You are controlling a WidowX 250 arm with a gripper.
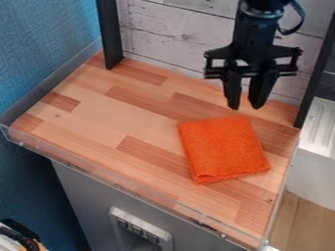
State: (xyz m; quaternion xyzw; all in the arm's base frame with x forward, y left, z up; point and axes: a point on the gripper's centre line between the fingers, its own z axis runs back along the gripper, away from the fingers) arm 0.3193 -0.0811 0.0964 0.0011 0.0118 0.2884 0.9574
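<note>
The black gripper (245, 103) hangs fingers-down at the upper right, in front of the whitish plank wall. Its two fingers stand apart, open, with nothing between them. Below it on the wooden surface lies a folded orange cloth (223, 148), roughly square and slightly turned, its far edge nearest the fingertips. The gripper appears to be above the cloth's back edge and not touching it.
The wood-patterned tabletop (108, 117) has a clear raised rim (131, 182) along its front. Dark upright posts (109, 34) stand at the back left and the right. A whitish ridged unit (321, 132) is beyond the right edge.
</note>
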